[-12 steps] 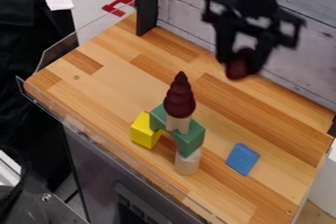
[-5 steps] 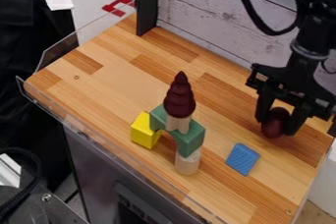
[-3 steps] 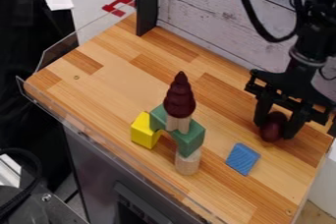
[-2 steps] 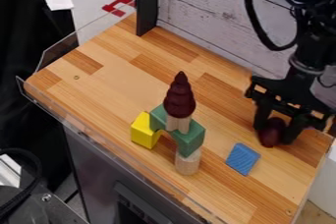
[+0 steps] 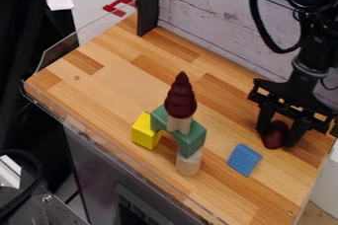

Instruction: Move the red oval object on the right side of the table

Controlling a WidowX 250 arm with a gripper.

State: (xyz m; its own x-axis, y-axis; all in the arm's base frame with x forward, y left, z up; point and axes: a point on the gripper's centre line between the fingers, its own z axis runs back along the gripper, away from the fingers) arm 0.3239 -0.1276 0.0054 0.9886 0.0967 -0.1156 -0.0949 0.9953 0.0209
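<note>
Hanging over the right side of the table (image 5: pixel 99 88), the claw (image 5: pixel 276 137) has its two fingers parted only by the width of the red oval object (image 5: pixel 274 138), which it grips between them. The oval sits low in the claw, down between the fingertips; whether its underside touches the wood I cannot tell. Near the claw, to its lower left in the camera view, the blue block (image 5: pixel 244 160) lies flat. Behind the claw stands the pale plank wall (image 5: pixel 218 17). Farther left of the claw is a small stack: the green arch block (image 5: pixel 190 137) with one end on the pale peg (image 5: pixel 189 164), and a dark red swirled cone (image 5: pixel 181 98) upright above it on a pale split piece (image 5: pixel 179 124). Just left of the arch, farther still from the claw, is the yellow block (image 5: pixel 144 131). Well apart, to the claw's upper left, rises the black post (image 5: pixel 148 2), with the red bracket (image 5: pixel 119 6) beyond it.
</note>
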